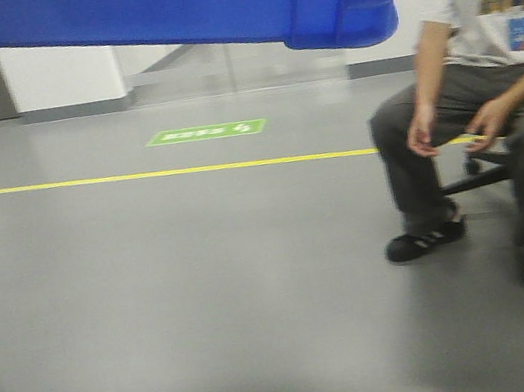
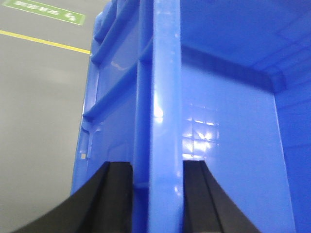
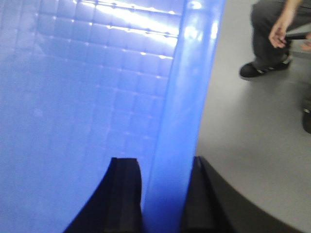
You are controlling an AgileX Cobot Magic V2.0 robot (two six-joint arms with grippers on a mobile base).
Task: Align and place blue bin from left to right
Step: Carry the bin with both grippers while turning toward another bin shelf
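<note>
Position of blue bin (image 1: pixel 208 2): off the floor (image 1: pixel 160 305), across the top of the front view, underside sloping lower toward the right corner. Left gripper (image 2: pixel 156 194) straddles the bin's thick rim, black fingers (image 2: pixel 116 194) pressed to either face of the wall, one on the ribbed outer side, one inside. Right gripper (image 3: pixel 163 194) clamps the opposite rim the same way, fingers (image 3: pixel 124 194) narrow on the wall, one against the grid-patterned inner surface. Below: grey floor with yellow line (image 1: pixel 137 176) and green floor label (image 1: pixel 206 133). Seated person (image 1: pixel 491 115) at right, apart from the bin, hands near knees, black shoes.
</note>
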